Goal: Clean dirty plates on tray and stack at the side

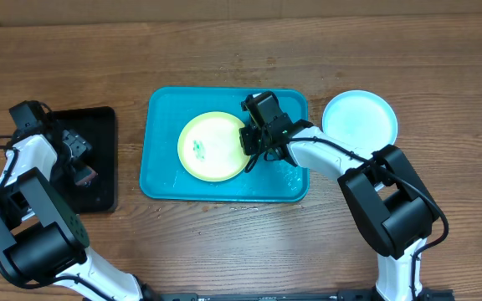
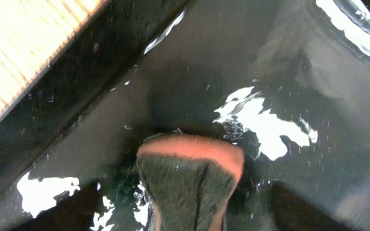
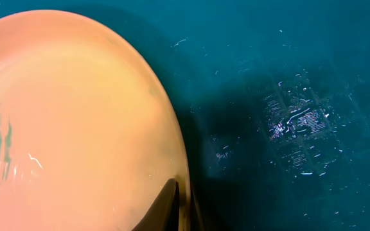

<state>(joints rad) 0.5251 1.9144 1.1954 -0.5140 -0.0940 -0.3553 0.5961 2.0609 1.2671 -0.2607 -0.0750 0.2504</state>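
The turquoise tray (image 1: 161,159) lies mid-table with a yellow-green plate (image 1: 212,146) on it, a teal smear (image 1: 199,149) left of its centre. My right gripper (image 1: 253,140) is shut on that plate's right rim. In the right wrist view one dark finger (image 3: 166,206) lies on top of the plate (image 3: 76,115) and the other is under the rim. A pale blue plate (image 1: 359,119) rests on the table right of the tray. My left gripper (image 1: 80,159) hangs open over an orange and dark green sponge (image 2: 188,183), its fingers apart from the sponge's sides.
The sponge stands on a wet black tray (image 1: 99,125) at the table's left; its rim (image 2: 101,61) runs beside bare wood. Water films the turquoise tray floor (image 3: 294,122) right of the plate. My right arm (image 1: 333,159) reaches across the tray's right edge.
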